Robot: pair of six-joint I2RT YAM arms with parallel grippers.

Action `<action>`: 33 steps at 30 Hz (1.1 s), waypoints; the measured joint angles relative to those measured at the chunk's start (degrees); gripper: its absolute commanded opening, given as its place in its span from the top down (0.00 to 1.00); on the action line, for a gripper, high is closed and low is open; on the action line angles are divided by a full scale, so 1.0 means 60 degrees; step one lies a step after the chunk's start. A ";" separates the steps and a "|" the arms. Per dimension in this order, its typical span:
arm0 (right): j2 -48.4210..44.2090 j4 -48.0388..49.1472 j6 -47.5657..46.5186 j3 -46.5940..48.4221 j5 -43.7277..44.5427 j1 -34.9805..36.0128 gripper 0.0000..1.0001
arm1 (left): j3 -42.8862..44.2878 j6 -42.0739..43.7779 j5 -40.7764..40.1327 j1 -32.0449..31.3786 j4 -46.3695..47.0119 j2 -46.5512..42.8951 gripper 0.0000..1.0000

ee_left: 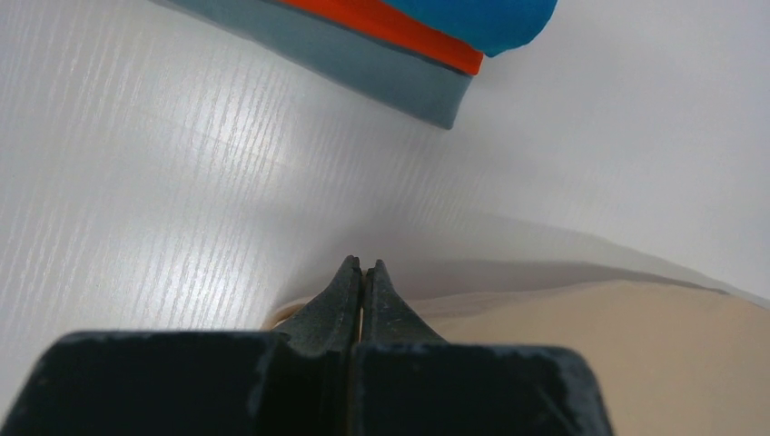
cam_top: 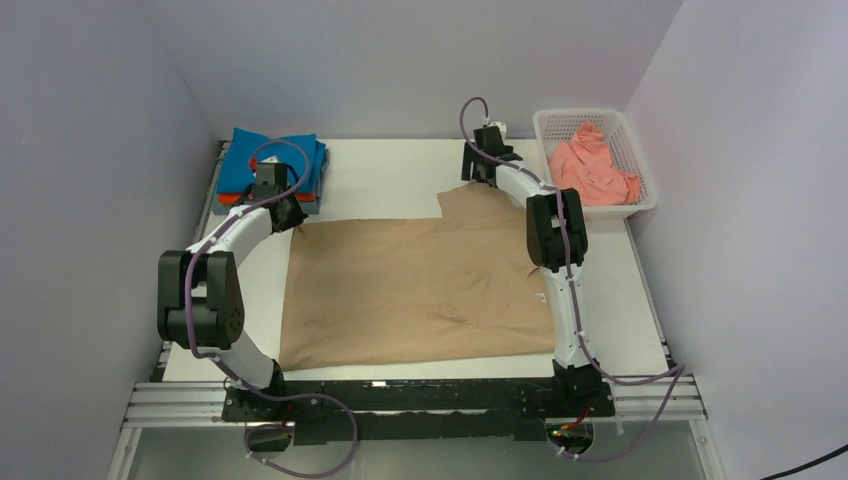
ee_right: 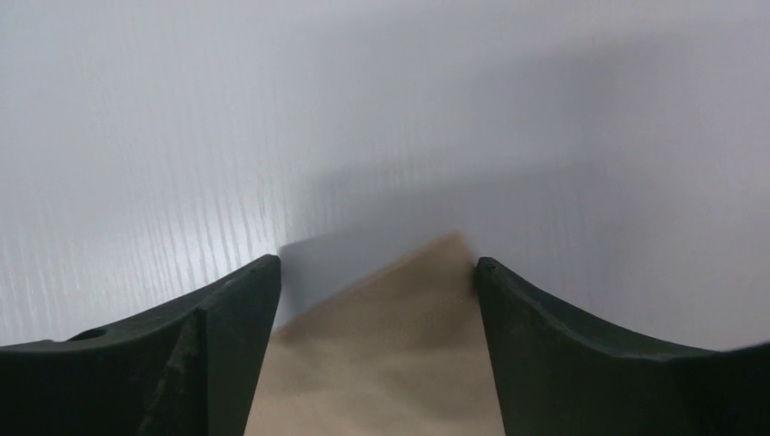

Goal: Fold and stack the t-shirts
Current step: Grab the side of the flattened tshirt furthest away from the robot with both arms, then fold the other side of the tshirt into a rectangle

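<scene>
The left jaws are closed, their two tips pressed together with no gap, and they seem to pinch the far left corner of the tan shirt [cam_top: 410, 290]; in the left wrist view the tan cloth [ee_left: 590, 363] comes up to the jaws from both sides, and its edge is raised a little and throws a shadow on the white surface [cam_top: 390, 170]. The right jaws are wide open at the far right corner of the same shirt, and the right wrist view shows a pointed tip of tan cloth [ee_right: 390, 354] lying between them, though I cannot tell if it touches either one. This one tan shirt lies spread almost flat in the middle of the surface, between the two arms. At the far left corner there is a stack of three folded shirts: the blue shirt [cam_top: 250, 150] on top, the orange-red shirt [cam_top: 228, 197] under it and the grey shirt [cam_top: 305, 205] at the bottom. Their three edges show as bands in the left wrist view, just beyond the left jaws but apart from them. At the far right stands one white basket [cam_top: 640, 205] with one pink shirt [cam_top: 590, 170] crumpled inside. So five shirts are seen in all.
</scene>
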 measured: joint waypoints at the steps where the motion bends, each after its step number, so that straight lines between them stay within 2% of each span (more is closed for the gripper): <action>1: -0.0120 0.0168 -0.0029 -0.0248 -0.0011 0.0000 0.27 | 0.0000 0.0000 0.0000 -0.0004 0.0000 0.0000 1.00; 6: -0.0903 0.0535 0.0026 -0.1566 0.0051 -0.0004 0.41 | 0.0000 -0.0004 0.0000 0.0000 -0.0011 0.0000 1.00; 11: -0.1563 0.0838 0.0171 -0.2681 0.0229 0.0000 0.77 | -0.0015 -0.0004 0.0033 -0.0004 -0.0011 0.0000 1.00; 13: -0.1650 0.0911 0.0178 -0.2849 0.0240 0.0000 0.96 | -0.0015 -0.0004 0.0106 -0.0004 -0.0004 0.0004 1.00; 14: -0.1650 0.0958 0.0149 -0.2849 0.0237 0.0000 1.00 | -0.0015 0.0000 0.0149 0.0000 -0.0004 0.0004 1.00; 22: -0.2127 0.1188 -0.0022 -0.3304 0.0011 -0.0004 1.00 | 0.0040 0.0000 0.0255 0.0000 -0.0044 -0.0051 1.00; 33: -0.7537 0.1778 0.0022 -0.7501 -0.1031 0.0015 1.00 | -0.1756 -0.0197 0.0867 -0.0007 0.0444 -0.1869 1.00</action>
